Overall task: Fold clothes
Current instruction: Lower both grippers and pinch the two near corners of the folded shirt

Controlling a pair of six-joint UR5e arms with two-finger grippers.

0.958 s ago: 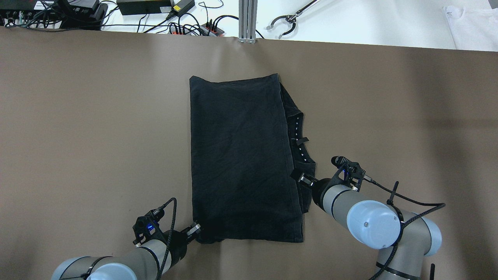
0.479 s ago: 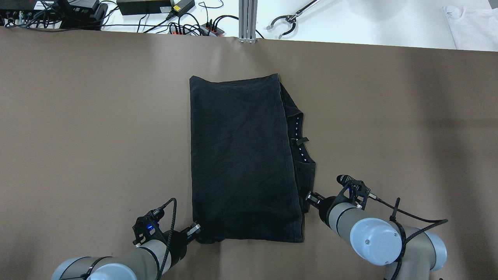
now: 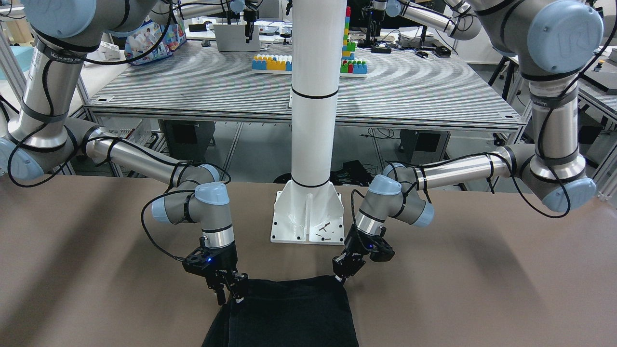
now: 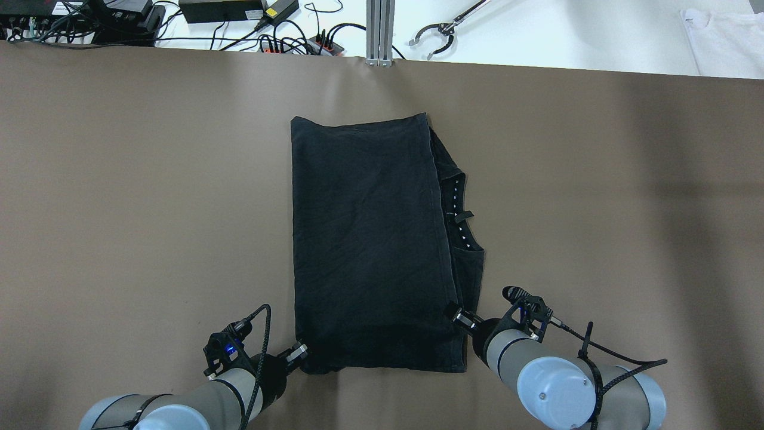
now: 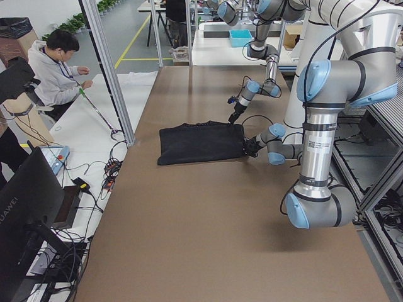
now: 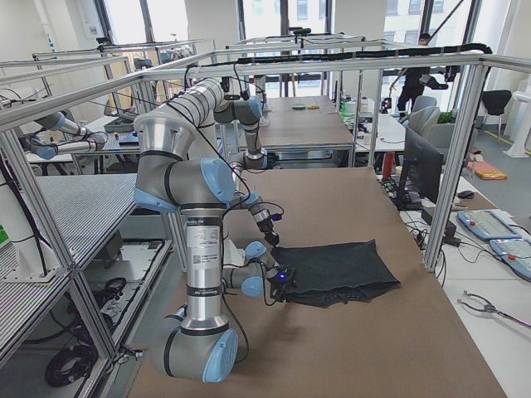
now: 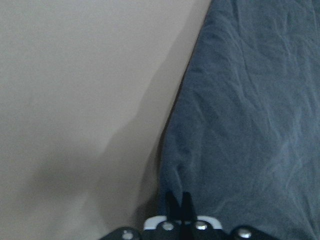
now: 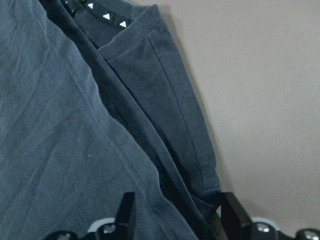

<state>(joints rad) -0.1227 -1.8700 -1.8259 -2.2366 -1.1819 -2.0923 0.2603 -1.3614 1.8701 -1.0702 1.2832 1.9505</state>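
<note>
The clothes [image 4: 370,239] are one black fabric piece, folded into a tall rectangle mid-table, with a collar strip of white marks showing along its right side. My left gripper [image 4: 301,351] is at the near left corner; in the left wrist view its fingers [image 7: 179,200] are shut on a pinched fold of the clothes [image 7: 250,125]. My right gripper [image 4: 455,313] sits at the near right edge. In the right wrist view it [image 8: 176,200] stands open, fingers astride the layered hem of the clothes [image 8: 75,125]. In the front-facing view both grippers, left [image 3: 340,274] and right [image 3: 230,295], are at the fabric's end nearest me.
The white pillar's base plate [image 3: 308,217] stands just behind the clothes on the robot's side. Cables and power boxes [image 4: 221,12], an aluminium post [image 4: 379,30], a grabber tool [image 4: 436,36] and a white cloth [image 4: 722,42] lie beyond the far edge. A person [image 5: 60,66] sits past the far side.
My right gripper has moved along the clothes' right edge toward the robot, then in onto the near right corner. The left gripper and the clothes have stayed put.
</note>
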